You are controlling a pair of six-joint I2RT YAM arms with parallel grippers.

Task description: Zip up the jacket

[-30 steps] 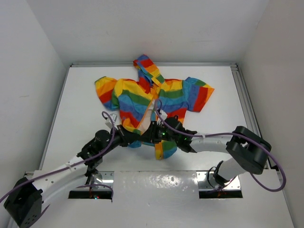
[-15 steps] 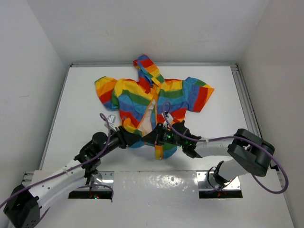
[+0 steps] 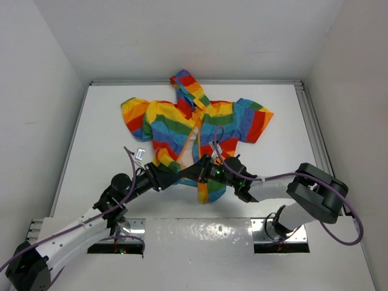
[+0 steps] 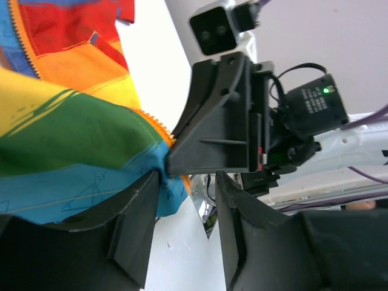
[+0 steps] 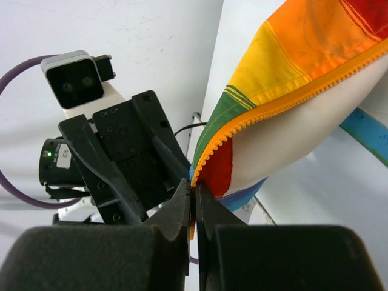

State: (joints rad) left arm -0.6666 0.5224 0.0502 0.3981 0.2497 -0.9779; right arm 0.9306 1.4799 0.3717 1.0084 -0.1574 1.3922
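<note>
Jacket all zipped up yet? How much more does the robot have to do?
Nothing is zipped yet: the jacket lies with its front open, pale lining showing. In hand: the right gripper is pinched shut on the orange zipper edge at the bottom hem; the left gripper sits beside it, fingers apart around the blue hem corner. Left: join the zipper ends and zip the whole front.

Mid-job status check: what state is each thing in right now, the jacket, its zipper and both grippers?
jacket: lying on the table, front open.
zipper: unzipped, its two sides apart.
right gripper: shut on the zipper's bottom end.
left gripper: open, the jacket's blue hem corner against one finger, not clamped.
</note>
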